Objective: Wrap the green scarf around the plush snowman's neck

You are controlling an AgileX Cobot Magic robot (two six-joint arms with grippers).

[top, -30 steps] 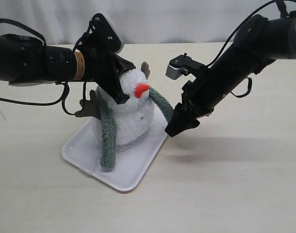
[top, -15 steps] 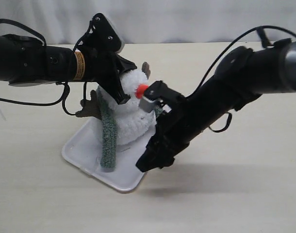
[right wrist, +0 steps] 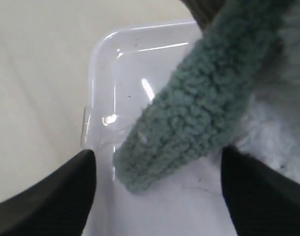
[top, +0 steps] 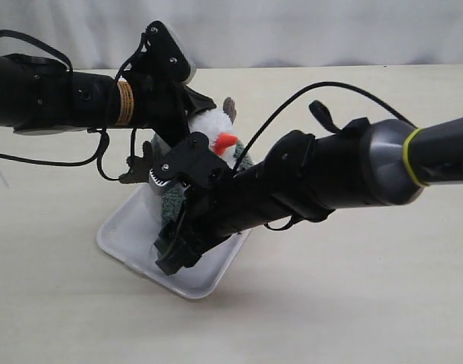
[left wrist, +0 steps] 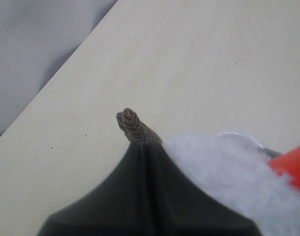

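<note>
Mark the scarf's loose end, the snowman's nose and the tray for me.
green scarf (right wrist: 182, 125), right wrist view, hanging end.
snowman's nose (top: 225, 141), exterior view, orange cone's middle.
tray (top: 125, 235), exterior view, bare left corner.

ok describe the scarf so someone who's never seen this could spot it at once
Find the white tray on the pale table, with a fluffy white snowman standing on it. The scarf is the long fuzzy strip hanging down the snowman's body, its rounded end over the tray. It is the only grey-green thing there.
</note>
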